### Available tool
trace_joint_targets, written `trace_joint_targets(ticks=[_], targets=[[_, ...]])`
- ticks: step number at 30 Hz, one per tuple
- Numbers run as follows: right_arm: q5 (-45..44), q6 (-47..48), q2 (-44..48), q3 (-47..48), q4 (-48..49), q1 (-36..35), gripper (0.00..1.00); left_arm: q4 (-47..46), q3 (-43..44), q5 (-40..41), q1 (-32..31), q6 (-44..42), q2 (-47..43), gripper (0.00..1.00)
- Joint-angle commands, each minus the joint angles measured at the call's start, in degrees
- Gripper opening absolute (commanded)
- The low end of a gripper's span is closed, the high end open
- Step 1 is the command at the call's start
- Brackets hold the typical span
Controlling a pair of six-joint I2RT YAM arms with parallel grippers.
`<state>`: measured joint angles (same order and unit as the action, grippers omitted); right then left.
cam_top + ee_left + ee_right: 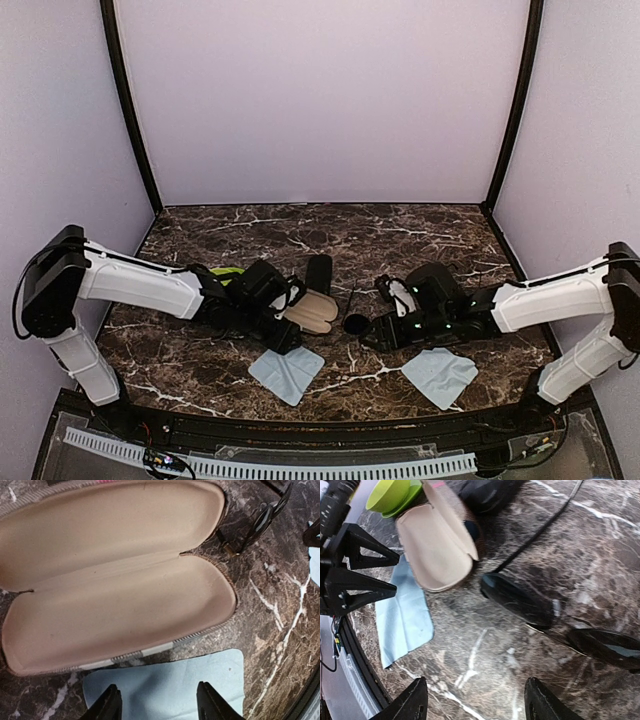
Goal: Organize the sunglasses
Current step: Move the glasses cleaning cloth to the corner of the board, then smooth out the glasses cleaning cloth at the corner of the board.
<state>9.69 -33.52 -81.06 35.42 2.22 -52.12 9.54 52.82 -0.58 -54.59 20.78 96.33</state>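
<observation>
My left jaws stand apart and empty over a blue cloth [165, 680], with the open case [115, 580] just beyond them, its tan lining facing up. My right jaws are spread too, with nothing between them, above bare worktop [485, 667]. The sunglasses [520, 600] lie on the worktop just ahead of my right jaws, near the case's end, and a green bowl [390, 495] sits beyond the case.

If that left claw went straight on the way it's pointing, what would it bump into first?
Most likely the light blue cloth lying flat just ahead of the left gripper. The open glasses case sits right behind it, and depth is unclear, so it might reach the case instead.
</observation>
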Motion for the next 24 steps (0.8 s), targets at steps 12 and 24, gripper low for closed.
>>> trace_joint_targets(ticks=[12, 24], targets=[[10.27, -3.94, -12.43, 6.81, 14.37, -7.69, 0.65, -1.82, -15.85, -4.62, 0.18, 8.30, -15.30, 0.54], [10.95, -5.29, -16.18, 8.34, 16.51, -9.14, 0.64, -5.67, -17.74, -8.51, 0.18, 9.53, -14.18, 0.53]])
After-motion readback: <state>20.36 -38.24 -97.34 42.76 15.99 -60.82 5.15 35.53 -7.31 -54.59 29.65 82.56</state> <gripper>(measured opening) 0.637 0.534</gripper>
